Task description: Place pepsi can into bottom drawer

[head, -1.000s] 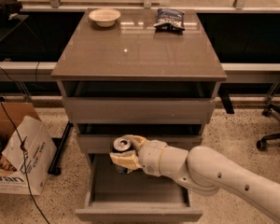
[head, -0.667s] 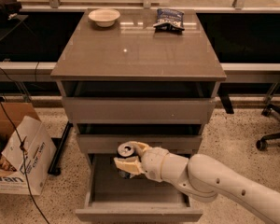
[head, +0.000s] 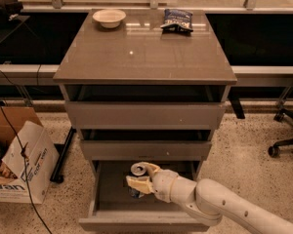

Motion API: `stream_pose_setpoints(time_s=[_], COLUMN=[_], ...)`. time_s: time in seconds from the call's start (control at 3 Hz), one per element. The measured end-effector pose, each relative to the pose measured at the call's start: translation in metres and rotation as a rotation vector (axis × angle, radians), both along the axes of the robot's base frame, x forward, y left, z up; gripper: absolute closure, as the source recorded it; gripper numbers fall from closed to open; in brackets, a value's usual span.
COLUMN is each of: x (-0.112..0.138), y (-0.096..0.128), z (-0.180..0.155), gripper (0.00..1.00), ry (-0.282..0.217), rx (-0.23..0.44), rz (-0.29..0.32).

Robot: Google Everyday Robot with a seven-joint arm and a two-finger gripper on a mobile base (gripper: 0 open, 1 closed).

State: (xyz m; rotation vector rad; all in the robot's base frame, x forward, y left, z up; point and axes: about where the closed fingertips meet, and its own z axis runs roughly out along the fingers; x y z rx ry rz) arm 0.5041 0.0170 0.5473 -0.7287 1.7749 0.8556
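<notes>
Down goes the pepsi can (head: 137, 169), lower than a second ago and now sunk inside the open bottom drawer (head: 112, 191), about midway from front to back and roughly centred between its side walls. It stands upright, silver top showing, with the gripper (head: 142, 178) reaching in over the drawer's front panel and clamped on it. By my read the can sits close to the drawer floor, so letting go comes next.

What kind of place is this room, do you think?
Probably an office or lab: a wheeled chair base, a cardboard box, a grey drawer cabinet. The gripper holds the can in the open bottom drawer.
</notes>
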Motion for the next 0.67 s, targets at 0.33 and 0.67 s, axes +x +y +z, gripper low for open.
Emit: stream_pose_setpoints(time_s=[0.33,0.67], x=[-0.001,0.008], y=[0.002,0.015], z=[-0.001,-0.020], gripper=[1.00,1.00], ry=[0.001,-0.013], rx=[-0.001,0.011], rz=[0.004,0.003])
